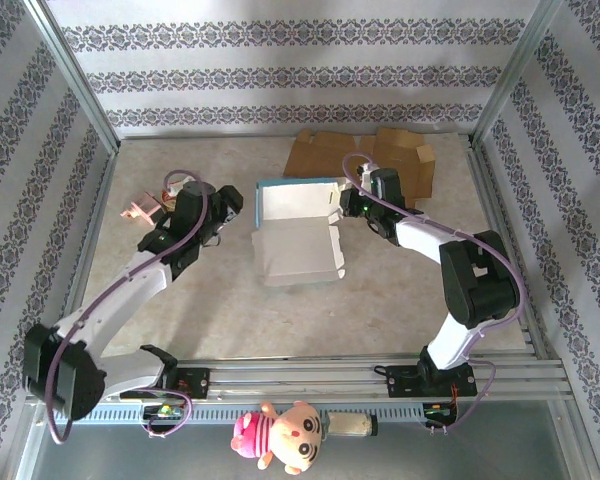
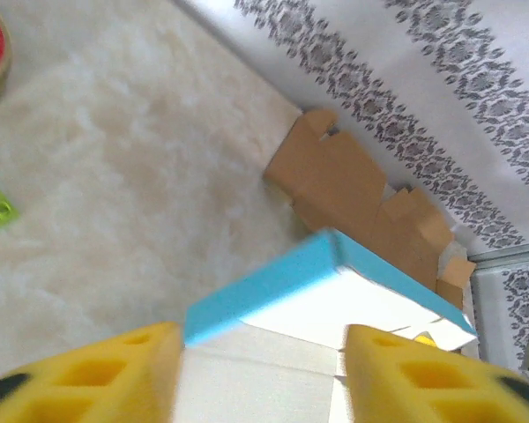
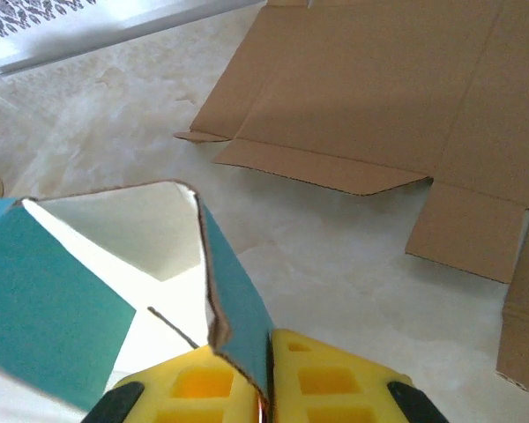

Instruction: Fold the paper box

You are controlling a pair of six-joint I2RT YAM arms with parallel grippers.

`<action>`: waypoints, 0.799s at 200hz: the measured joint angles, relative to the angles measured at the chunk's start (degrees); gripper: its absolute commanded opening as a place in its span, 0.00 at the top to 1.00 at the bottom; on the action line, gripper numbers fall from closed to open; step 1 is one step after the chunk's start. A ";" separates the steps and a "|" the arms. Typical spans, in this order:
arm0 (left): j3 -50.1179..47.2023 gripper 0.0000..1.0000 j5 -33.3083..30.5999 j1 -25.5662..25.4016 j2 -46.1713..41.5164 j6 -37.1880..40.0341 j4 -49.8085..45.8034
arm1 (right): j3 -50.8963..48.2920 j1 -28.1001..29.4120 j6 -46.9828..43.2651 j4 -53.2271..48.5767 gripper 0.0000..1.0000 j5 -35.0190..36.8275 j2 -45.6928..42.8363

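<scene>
**Right pincer clamps a box flap; left pincer stands open**

At the near rail, a plush doll (image 1: pixel 280 437) lies between the two arm bases. Further in, around the middle of the table (image 1: pixel 280 320), the paper box (image 1: pixel 295 250) lies opened out, white inside and blue outside. The right gripper (image 3: pixel 264 374) is pinched closed on a thin blue flap at the box's right side. The flap rises from between its yellow fingers (image 3: pixel 335 383). The left gripper (image 2: pixel 263 379) is at the box's left side with its jaws apart and the blue wall ahead of the gap. Whether it touches the box I cannot tell. Beyond the box, flat brown cardboard (image 1: pixel 360 158) lies by the far wall.
</scene>
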 measured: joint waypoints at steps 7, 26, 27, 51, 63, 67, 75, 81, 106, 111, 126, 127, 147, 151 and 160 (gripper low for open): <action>0.00 0.70 -1.25 -1.57 -0.63 0.55 -0.15 | 0.00 0.04 0.00 0.24 0.89 -0.07 0.33; 0.00 0.87 -0.92 -6.38 1.44 1.46 1.31 | 0.00 0.50 0.00 0.42 0.89 -0.22 1.31; 0.00 0.88 -0.83 -6.54 1.70 1.36 1.42 | 0.00 0.52 0.00 0.39 0.89 -0.22 1.36; 1.49 1.00 2.95 -10.05 12.44 2.34 3.34 | 0.00 0.68 -0.02 0.39 0.88 -0.22 1.77; 3.39 1.00 4.46 -11.17 19.41 2.62 3.41 | 0.00 0.79 -0.11 0.48 0.88 -0.20 1.77; 3.98 1.00 4.94 -11.43 21.44 2.89 3.43 | 0.00 0.79 -0.24 0.48 0.88 -0.20 1.77; 5.16 1.00 5.60 -11.80 25.11 3.39 3.41 | -0.04 0.79 -0.37 0.44 0.88 -0.20 1.77; 5.92 1.00 5.92 -11.89 27.45 3.74 3.17 | -0.11 0.79 -0.50 0.44 0.88 -0.20 1.77; 7.45 1.00 6.08 -11.72 32.59 5.55 1.90 | -0.48 0.79 -0.96 0.39 0.88 -0.22 1.77; 7.45 1.00 6.12 -11.50 32.81 5.81 1.68 | -0.52 0.79 -1.07 0.39 0.87 -0.22 1.77; 7.45 1.00 6.10 -10.88 32.94 6.64 1.27 | -0.63 0.79 -1.16 0.39 0.87 -0.46 1.77; 7.45 1.00 6.10 -10.84 32.94 6.64 1.29 | -0.63 0.79 -1.16 0.39 0.87 -0.46 1.77; 7.34 1.00 7.21 -9.22 32.92 7.58 1.62 | -0.66 0.79 -1.51 0.39 0.87 -0.72 1.77; 7.28 1.00 8.15 -8.74 32.94 7.93 1.86 | -0.63 0.79 -1.55 0.39 0.86 -0.76 1.77; 7.26 1.00 10.47 -7.54 33.09 8.35 2.95 | -0.63 0.79 -1.60 0.37 0.86 -0.85 1.77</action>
